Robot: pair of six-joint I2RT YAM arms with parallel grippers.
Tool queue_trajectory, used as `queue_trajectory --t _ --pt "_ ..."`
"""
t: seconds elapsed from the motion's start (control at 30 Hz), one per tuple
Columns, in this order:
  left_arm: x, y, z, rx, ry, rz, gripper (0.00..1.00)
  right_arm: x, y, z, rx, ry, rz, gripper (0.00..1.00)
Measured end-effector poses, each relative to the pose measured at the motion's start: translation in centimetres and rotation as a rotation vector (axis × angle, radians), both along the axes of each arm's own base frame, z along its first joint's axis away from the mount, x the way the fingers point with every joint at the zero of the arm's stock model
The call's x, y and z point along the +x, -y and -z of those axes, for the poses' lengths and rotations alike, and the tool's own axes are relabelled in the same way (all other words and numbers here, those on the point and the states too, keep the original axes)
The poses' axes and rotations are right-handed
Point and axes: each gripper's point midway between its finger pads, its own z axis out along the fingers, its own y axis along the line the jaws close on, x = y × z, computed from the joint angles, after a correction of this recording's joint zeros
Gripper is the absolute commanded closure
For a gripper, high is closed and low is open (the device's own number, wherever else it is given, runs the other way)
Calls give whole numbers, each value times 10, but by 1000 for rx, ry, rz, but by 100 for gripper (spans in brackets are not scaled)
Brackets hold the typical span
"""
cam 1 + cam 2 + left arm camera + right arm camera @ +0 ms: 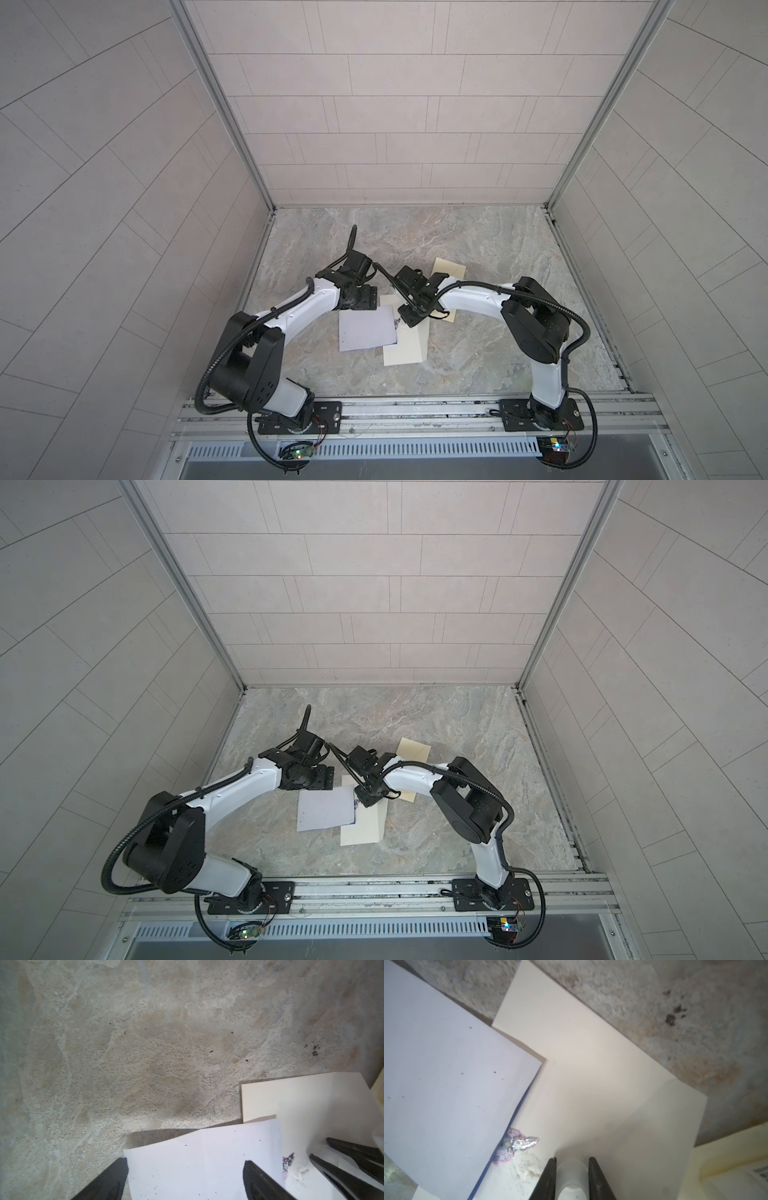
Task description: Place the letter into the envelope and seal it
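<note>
sticker (520,1144) half under letter (446,1064), white tube (572,1176) cropped

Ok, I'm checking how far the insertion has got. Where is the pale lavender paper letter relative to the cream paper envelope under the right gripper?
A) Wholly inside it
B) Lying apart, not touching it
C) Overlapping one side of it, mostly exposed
C: in a top view the pale lavender paper letter lies across one side of the cream paper envelope, with most of the sheet uncovered.

White letter (326,808) partly atop cream envelope (362,831) on marbled table (449,737)
</note>
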Motion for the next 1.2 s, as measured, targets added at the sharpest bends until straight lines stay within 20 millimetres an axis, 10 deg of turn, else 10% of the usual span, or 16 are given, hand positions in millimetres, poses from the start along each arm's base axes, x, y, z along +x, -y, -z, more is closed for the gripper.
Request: queue_trajectory --t 0.23,0.43,0.67,1.2 --pt "1 3 2 -13 -5 8 6 17 16 -39 65 57 72 76" --pt "0 5 7 -14 -21 12 6 57 74 -84 143 138 279 76" --pt "0 6 10 -13 -33 13 6 76 142 -32 47 25 504 76" --pt "3 11 9 -30 -35 20 5 61 195 4 -53 -65 731 56"
